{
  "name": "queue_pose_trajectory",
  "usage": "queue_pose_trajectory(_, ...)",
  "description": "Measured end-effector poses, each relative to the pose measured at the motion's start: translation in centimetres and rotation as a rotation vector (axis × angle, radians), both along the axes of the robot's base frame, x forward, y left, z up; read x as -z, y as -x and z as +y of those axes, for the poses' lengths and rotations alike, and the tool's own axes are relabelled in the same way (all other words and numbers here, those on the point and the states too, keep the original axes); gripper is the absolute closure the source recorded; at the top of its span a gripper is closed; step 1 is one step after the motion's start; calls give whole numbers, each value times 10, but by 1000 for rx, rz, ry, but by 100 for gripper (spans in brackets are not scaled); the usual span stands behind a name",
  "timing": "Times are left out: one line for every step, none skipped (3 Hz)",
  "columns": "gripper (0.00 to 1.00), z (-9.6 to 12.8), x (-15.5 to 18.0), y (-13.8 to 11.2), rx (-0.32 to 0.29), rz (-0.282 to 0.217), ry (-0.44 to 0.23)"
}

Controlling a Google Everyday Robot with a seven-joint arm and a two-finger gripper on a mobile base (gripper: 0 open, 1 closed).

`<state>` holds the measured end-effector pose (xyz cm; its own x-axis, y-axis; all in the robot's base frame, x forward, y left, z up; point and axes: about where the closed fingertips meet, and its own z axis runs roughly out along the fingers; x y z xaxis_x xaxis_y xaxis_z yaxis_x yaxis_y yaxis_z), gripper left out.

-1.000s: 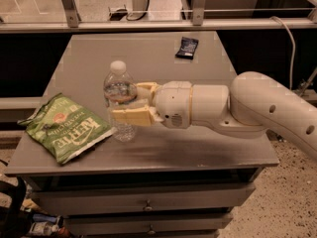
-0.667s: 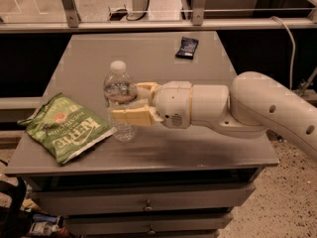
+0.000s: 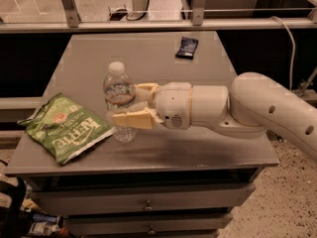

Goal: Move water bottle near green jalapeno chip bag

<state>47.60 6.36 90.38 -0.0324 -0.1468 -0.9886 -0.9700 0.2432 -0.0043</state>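
My gripper (image 3: 125,103) opens around the water bottle (image 3: 118,86) mid-body, one finger each side, to release it. Bottle sits just beside the green jalapeno chip bag (image 3: 64,130) on the table (image 3: 163,152). I judge that close enough to release.

On the table (image 3: 198,148) the water bottle (image 3: 119,90) stands upright, left of centre. The Kettle chip bag (image 3: 64,130) lies just beside it at 8 o'clock. The gripper (image 3: 126,103) reaches in from 3 o'clock, opening around the bottle front and back. A small packet (image 3: 186,47) lies well apart at 1 o'clock.
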Motion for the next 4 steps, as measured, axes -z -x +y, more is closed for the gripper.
queue_pose_trajectory(0, 3, -1, 1, -5, -2, 2)
queue_pose_trajectory(0, 3, -1, 1, -5, -2, 2)
queue_pose_trajectory(23, 6, -2, 4, -16, -6, -2)
queue_pose_trajectory(47, 8, -2, 5, -19, -7, -1)
